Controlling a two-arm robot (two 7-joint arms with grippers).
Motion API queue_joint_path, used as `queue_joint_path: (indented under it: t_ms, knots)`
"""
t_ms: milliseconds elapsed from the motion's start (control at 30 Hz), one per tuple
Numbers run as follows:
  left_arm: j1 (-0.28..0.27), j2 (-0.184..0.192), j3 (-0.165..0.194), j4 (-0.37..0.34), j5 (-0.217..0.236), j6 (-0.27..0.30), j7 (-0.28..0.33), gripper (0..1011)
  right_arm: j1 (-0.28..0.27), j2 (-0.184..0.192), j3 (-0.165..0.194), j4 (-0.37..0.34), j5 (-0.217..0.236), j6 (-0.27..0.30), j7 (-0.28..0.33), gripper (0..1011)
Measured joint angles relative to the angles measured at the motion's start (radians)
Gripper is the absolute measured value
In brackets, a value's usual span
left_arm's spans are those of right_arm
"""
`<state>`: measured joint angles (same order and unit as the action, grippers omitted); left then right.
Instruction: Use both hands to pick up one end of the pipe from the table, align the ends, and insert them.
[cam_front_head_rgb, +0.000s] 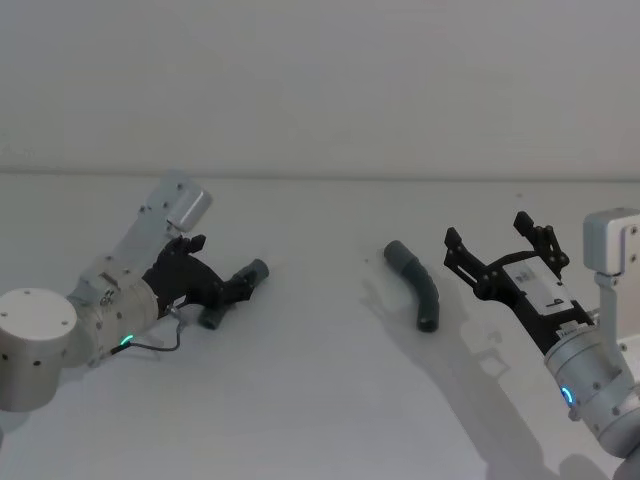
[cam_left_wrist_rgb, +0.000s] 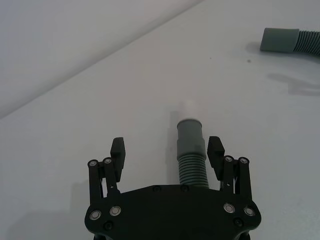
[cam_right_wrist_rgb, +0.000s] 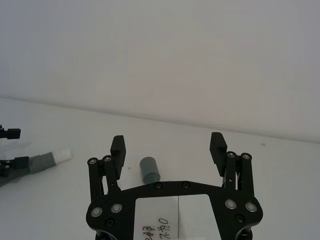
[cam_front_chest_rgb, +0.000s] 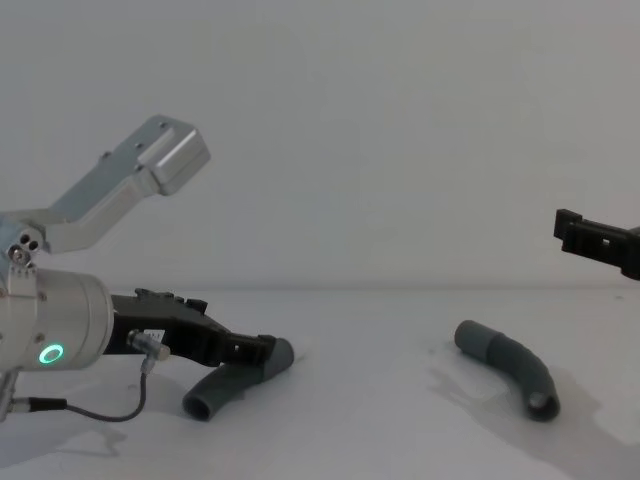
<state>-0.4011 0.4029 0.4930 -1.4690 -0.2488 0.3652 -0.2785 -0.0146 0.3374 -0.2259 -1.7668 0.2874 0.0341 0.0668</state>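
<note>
The pipe lies in two curved dark-grey ribbed pieces on the white table (cam_front_head_rgb: 320, 400). My left gripper (cam_front_head_rgb: 232, 288) is down at the left piece (cam_front_head_rgb: 256, 270), open, with a finger on each side of its ribbed body. In the left wrist view, that piece (cam_left_wrist_rgb: 191, 150) runs between the fingertips (cam_left_wrist_rgb: 118, 148) of the left gripper (cam_left_wrist_rgb: 166, 148), its whitish tip (cam_left_wrist_rgb: 189, 106) pointing away. The right piece (cam_front_head_rgb: 418, 286) lies free mid-table. My right gripper (cam_front_head_rgb: 487, 232) hovers open to its right, holding nothing. The right wrist view shows the right gripper (cam_right_wrist_rgb: 167, 141) above a plain cuff (cam_right_wrist_rgb: 148, 169).
A plain pale wall (cam_front_head_rgb: 320, 80) stands behind the table's far edge. A thin cable (cam_front_head_rgb: 160, 345) hangs from the left wrist close to the table. In the chest view the left piece (cam_front_chest_rgb: 235, 378) and right piece (cam_front_chest_rgb: 510, 365) lie far apart, with bare surface between.
</note>
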Motion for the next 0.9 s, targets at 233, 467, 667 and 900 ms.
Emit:
queue_joint_path:
  t_ms: [233, 467, 667, 900]
  knots:
    - [-0.011, -0.007, 0.0, 0.015, 0.004, 0.019, -0.014, 1001, 0.0, 0.0, 0.0, 0.0, 0.0, 0.0, 0.0, 1001]
    - [-0.019, -0.012, 0.001, 0.026, 0.007, 0.029, -0.026, 1001, 0.0, 0.0, 0.0, 0.0, 0.0, 0.0, 0.0, 1001]
    - [-0.024, -0.015, 0.001, 0.034, 0.01, 0.036, -0.036, 1001, 0.0, 0.0, 0.0, 0.0, 0.0, 0.0, 0.0, 1001]
    - [-0.033, -0.019, 0.002, 0.045, 0.015, 0.047, -0.05, 1001, 0.0, 0.0, 0.0, 0.0, 0.0, 0.0, 0.0, 1001]
